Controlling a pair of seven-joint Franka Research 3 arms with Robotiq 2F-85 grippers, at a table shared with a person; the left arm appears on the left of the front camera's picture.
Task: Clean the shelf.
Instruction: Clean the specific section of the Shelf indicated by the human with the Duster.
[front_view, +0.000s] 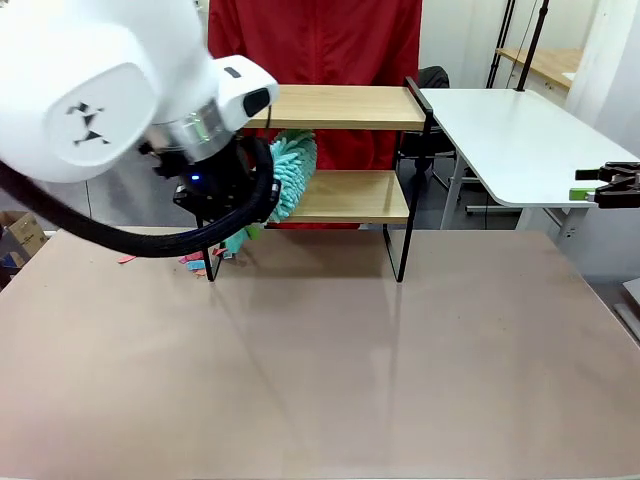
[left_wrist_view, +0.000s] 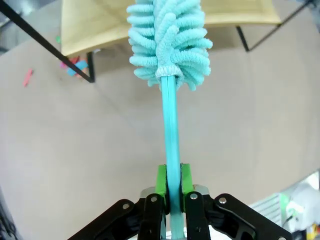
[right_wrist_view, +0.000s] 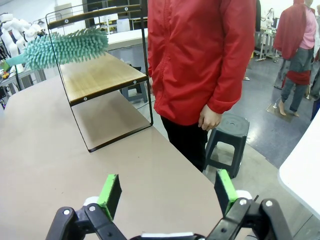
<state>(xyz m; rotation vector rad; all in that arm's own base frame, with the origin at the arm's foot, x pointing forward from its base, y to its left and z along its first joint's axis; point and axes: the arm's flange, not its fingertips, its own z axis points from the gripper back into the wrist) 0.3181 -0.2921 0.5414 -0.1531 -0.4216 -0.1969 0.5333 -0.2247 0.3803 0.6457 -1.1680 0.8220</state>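
Noted left gripper (left_wrist_view: 170, 192) clamped on the turquoise handle of a chenille duster (left_wrist_view: 170, 40), head straight ahead of the fingers, over the lower board of the shelf (left_wrist_view: 95, 30). Noted right gripper (right_wrist_view: 167, 191) wide open and empty, shelf well ahead of it. Judged dusting of that board in hand; expected next a light sweep along the wood, clear of the frame.

On table (front_view: 320, 350), far edge: shelf (front_view: 350, 105); duster (front_view: 293, 170) over lower board (front_view: 350, 195) (left end); person (right_wrist_view: 200, 60) behind shelf.
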